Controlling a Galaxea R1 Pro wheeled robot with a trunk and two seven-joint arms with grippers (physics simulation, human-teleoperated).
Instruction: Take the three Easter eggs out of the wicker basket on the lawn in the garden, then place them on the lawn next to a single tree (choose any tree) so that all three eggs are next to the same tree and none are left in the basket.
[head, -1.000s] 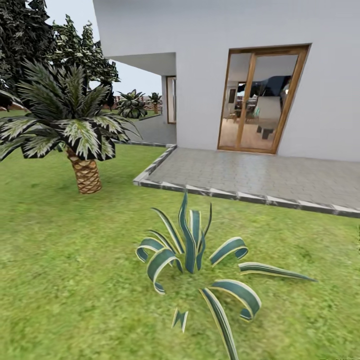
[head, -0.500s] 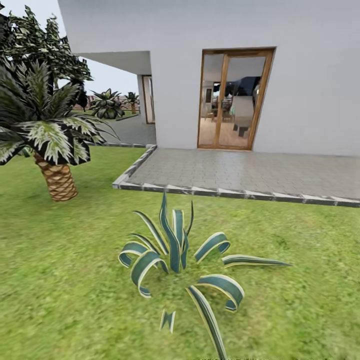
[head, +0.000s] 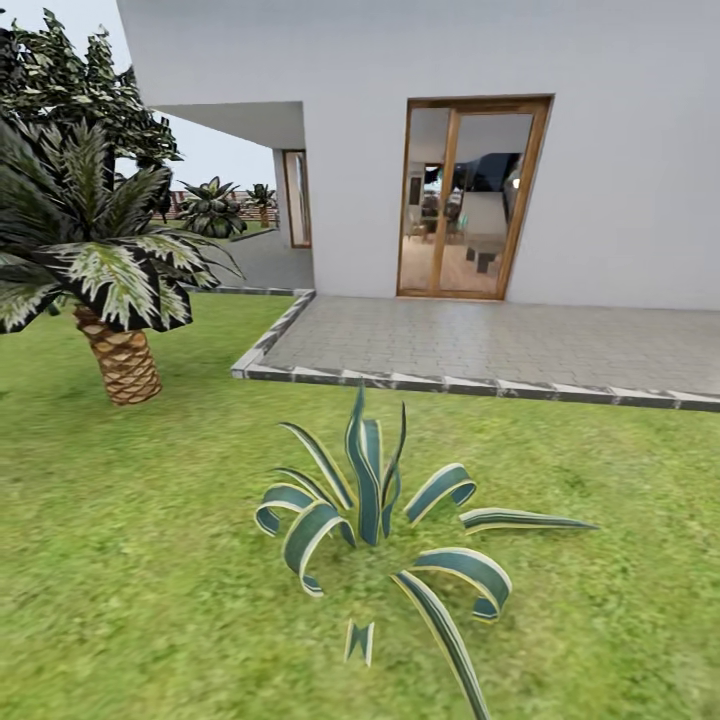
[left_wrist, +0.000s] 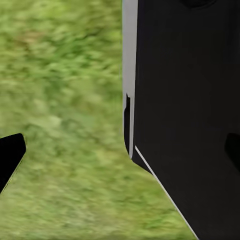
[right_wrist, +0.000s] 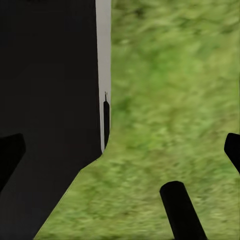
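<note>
Head view: lawn (head: 150, 560) with striped agave (head: 380, 515) near, short palm (head: 115, 300) far left, paved patio (head: 500, 345) beyond. Basket and eggs not located; task apparently all left. Pincer state: cannot tell, wrist views over grass.

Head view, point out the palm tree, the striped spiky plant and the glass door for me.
Palm tree (head: 122, 365), head view, on its scaly trunk.
Striped spiky plant (head: 371, 500), head view, on its central leaves.
Glass door (head: 470, 200), head view, on its panes.

You see mottled matt grass on the lawn (head: 120, 520), grey paving blocks on the patio (head: 500, 345) beside it, smooth white house wall (head: 620, 150), and a glossy-glazed wood-framed door (head: 475, 200).
</note>
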